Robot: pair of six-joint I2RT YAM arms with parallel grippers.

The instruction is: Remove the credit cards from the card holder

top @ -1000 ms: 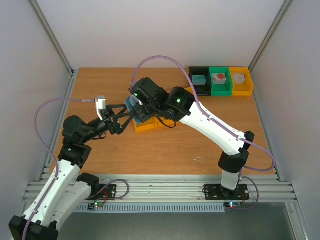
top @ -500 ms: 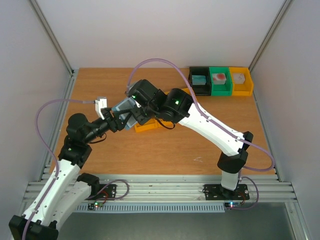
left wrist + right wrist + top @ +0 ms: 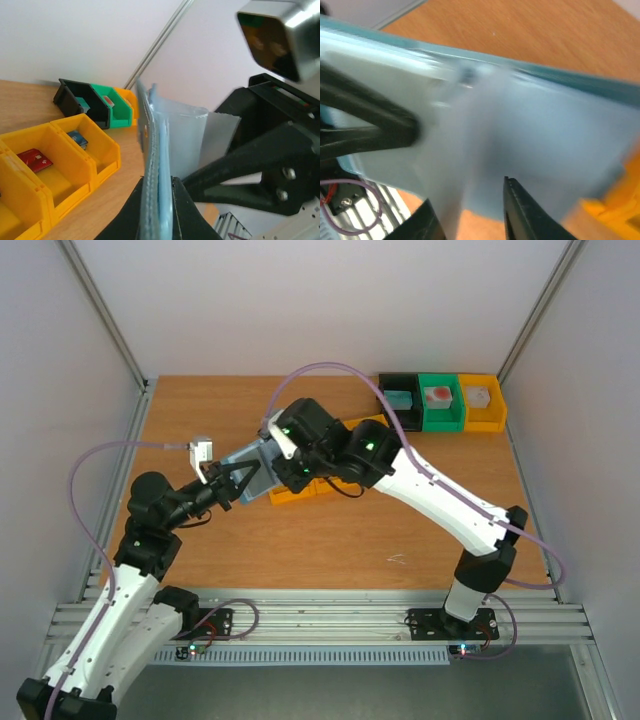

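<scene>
The card holder [image 3: 252, 462], a flat blue wallet with clear-grey sleeves, hangs in the air between the two arms. My left gripper [image 3: 157, 179] is shut on its lower edge, and the card holder [image 3: 170, 135] stands edge-on between the pads. My right gripper [image 3: 467, 192] is at the wallet's other side, jaws parted, with a blurred sleeve flap of the card holder [image 3: 545, 125] hanging between the fingers. A red credit card [image 3: 34, 159] lies in one yellow bin and a blue credit card [image 3: 77, 138] in the bin beside it.
Several joined yellow bins [image 3: 298, 492] sit mid-table under the right arm, and their front wall [image 3: 100, 150] shows in the left wrist view. A black bin [image 3: 400, 400], a green bin [image 3: 440, 405] and a yellow bin [image 3: 482, 402] holding blocks line the back right edge.
My left gripper has closed on the card holder's edge. My right gripper, shut before, has parted its jaws, and the right arm has shifted slightly right.
</scene>
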